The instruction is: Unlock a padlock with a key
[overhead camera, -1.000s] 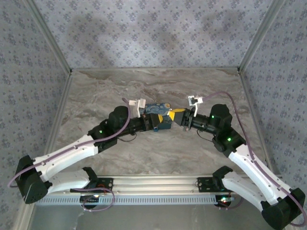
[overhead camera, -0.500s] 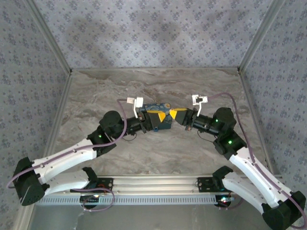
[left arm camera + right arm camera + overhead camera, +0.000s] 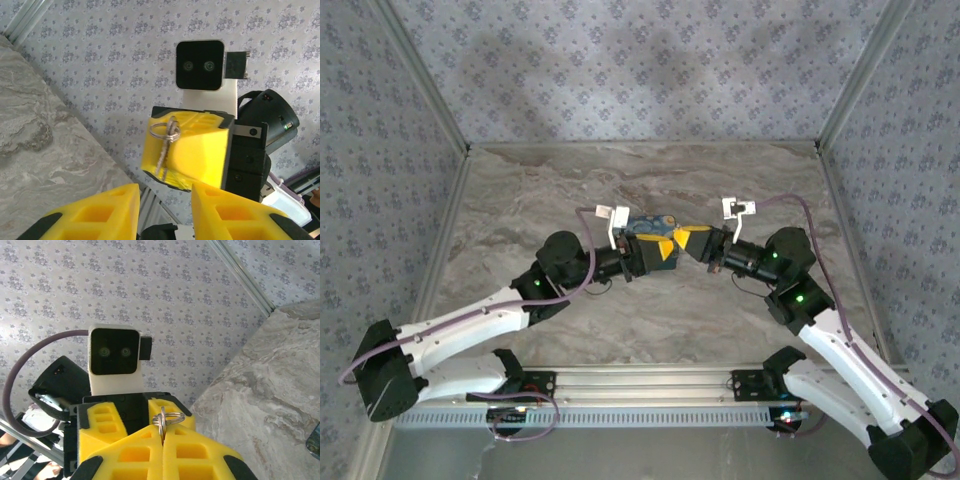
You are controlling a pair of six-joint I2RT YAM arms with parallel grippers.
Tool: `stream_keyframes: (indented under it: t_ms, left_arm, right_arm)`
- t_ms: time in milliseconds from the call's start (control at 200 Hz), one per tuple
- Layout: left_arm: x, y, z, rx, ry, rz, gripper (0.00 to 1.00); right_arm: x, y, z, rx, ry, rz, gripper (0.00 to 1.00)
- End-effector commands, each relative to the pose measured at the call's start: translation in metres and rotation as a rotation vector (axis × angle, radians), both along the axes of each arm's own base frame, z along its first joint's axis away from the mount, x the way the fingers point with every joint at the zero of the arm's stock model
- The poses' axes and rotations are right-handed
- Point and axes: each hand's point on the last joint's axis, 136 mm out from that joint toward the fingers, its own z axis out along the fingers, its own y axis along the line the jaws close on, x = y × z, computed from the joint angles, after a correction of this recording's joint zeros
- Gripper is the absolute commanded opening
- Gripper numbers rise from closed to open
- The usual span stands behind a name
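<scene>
my right claw [image 3: 163,437] clamped on small silver metal key [image 3: 163,424] | seems light, thin, slippery; best held by flat head | my left claw [image 3: 165,200] apart

No text, label, brand, number or sign can be read. A print is carried on the blue box [image 3: 648,224], possibly with lettering, but it is too small to be made out from above.

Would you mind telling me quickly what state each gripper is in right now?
Left gripper: open, nothing seen between its fingers.
Right gripper: closed on the key.
</scene>
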Motion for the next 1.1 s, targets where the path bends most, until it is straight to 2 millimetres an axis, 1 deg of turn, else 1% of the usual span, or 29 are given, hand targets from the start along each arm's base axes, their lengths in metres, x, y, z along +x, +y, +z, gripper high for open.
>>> stream_keyframes:
  t_ms: [0,195,325,485,515,565,600,904,934,999,1094]
  left_arm:
    - [-0.008,0.000,0.035,-0.071,-0.080,-0.026,0.30]
    - [-0.009,0.004,0.041,-0.086,-0.097,-0.013,0.27]
    - [-0.010,0.005,0.045,-0.095,-0.108,-0.019,0.19]
    - [-0.011,0.003,0.047,-0.099,-0.110,-0.027,0.12]
    - [-0.011,0.004,0.048,-0.102,-0.109,-0.024,0.13]
    - [-0.010,0.004,0.046,-0.100,-0.106,-0.017,0.18]
    - [-0.009,0.006,0.047,-0.102,-0.107,-0.012,0.18]
    - [-0.010,0.008,0.050,-0.112,-0.111,-0.008,0.12]
    - [-0.010,0.008,0.049,-0.111,-0.111,-0.006,0.13]
    - [-0.009,0.009,0.048,-0.109,-0.107,0.001,0.19]
    - [-0.008,0.012,0.048,-0.110,-0.107,0.013,0.22]
  right_arm:
    - [-0.012,0.001,0.011,0.028,-0.033,0.039,0.00]
    - [-0.015,0.003,0.008,0.024,-0.029,0.058,0.00]
    - [-0.016,0.004,0.007,0.025,-0.027,0.062,0.00]
    - [-0.017,0.005,0.006,0.020,-0.030,0.068,0.00]
    - [-0.017,0.005,0.006,0.020,-0.031,0.068,0.00]
    - [-0.017,0.005,0.005,0.019,-0.029,0.067,0.00]
    - [-0.017,0.004,0.005,0.018,-0.030,0.066,0.00]
    - [-0.018,0.004,0.003,0.014,-0.029,0.071,0.00]
    - [-0.019,0.004,0.004,0.015,-0.031,0.071,0.00]
    - [-0.020,0.004,0.004,0.016,-0.032,0.074,0.00]
    - [-0.020,0.003,0.005,0.014,-0.035,0.072,0.00]
